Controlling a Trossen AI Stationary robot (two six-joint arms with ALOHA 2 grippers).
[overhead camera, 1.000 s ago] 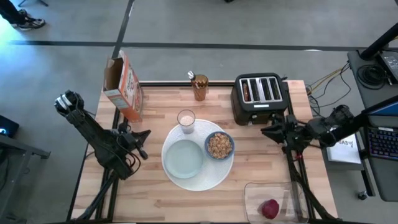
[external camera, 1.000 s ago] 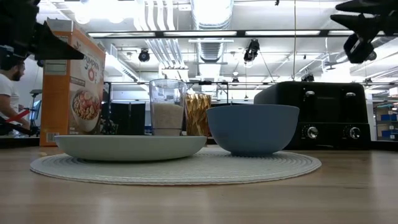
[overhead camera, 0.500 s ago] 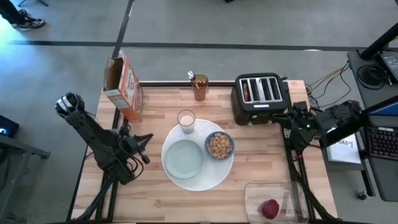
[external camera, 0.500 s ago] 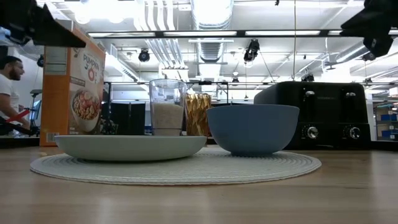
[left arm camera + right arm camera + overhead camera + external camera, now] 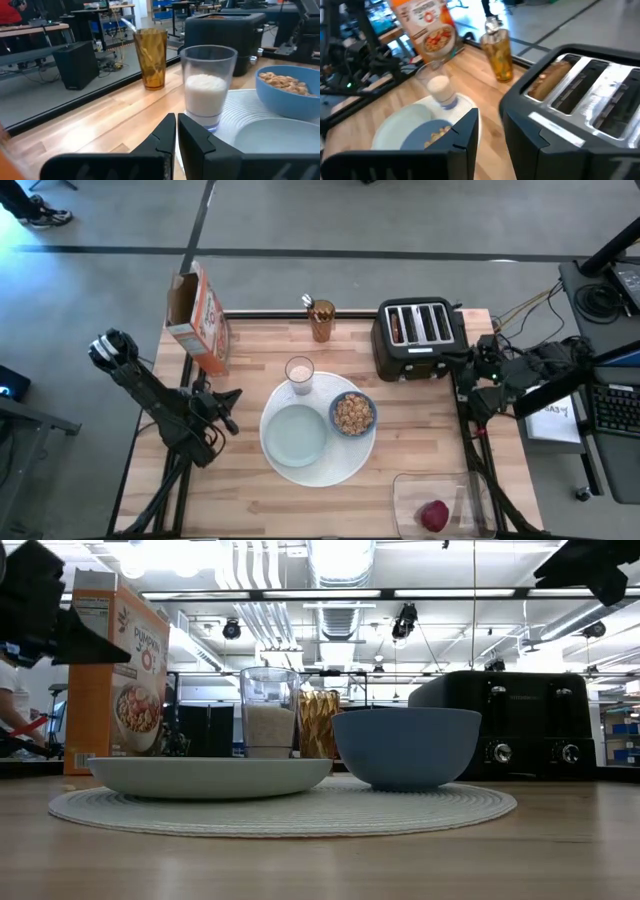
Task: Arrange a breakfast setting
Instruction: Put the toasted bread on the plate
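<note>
My right hand (image 5: 462, 370) hangs empty at the black toaster's (image 5: 417, 338) 3 o'clock side, fingers parted by a narrow gap, touching nothing; brown toast (image 5: 548, 79) sits in the toaster's slot; my left hand (image 5: 232, 397) waits at the large white placemat's (image 5: 345, 461) 9 o'clock, fingers nearly together, empty; on that placemat rest the green-white plate (image 5: 296, 434) and blue bowl (image 5: 352, 413); milk glass (image 5: 300, 373) stands at its 12 o'clock; red fruit (image 5: 433, 515) lies at the bench's (image 5: 250, 500) 5 o'clock corner.
</note>
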